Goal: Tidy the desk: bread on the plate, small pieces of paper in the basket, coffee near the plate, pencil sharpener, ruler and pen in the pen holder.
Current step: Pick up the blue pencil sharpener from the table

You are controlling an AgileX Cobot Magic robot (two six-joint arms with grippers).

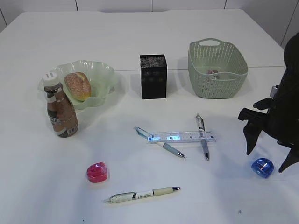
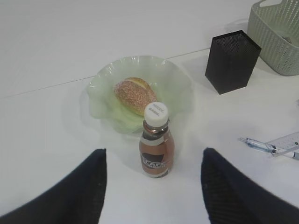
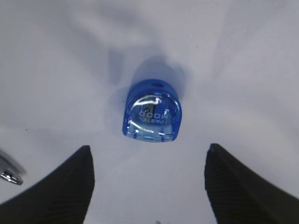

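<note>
A: White, plain surface throughout. Biggest item still out of place?

B: Probably the clear plastic ruler with bluish sheen, lying flat mid-surface across two grey pens, in front of the black square mesh pen holder. I'd judge it light, stiff and slick; it is best pinched across its narrow width.

A: And the smallest?

B: The translucent blue domed plastic pencil sharpener, directly below the right pincer, which gapes wide and holds nothing. Hard, light and smooth, likely to skid; take it by its flat sides. A pink one lies nearer the left.

A: Left pincer?

B: Open too, empty, held high and well back from the brown coffee bottle with white cap just beside the pale green ruffled plate.
</note>
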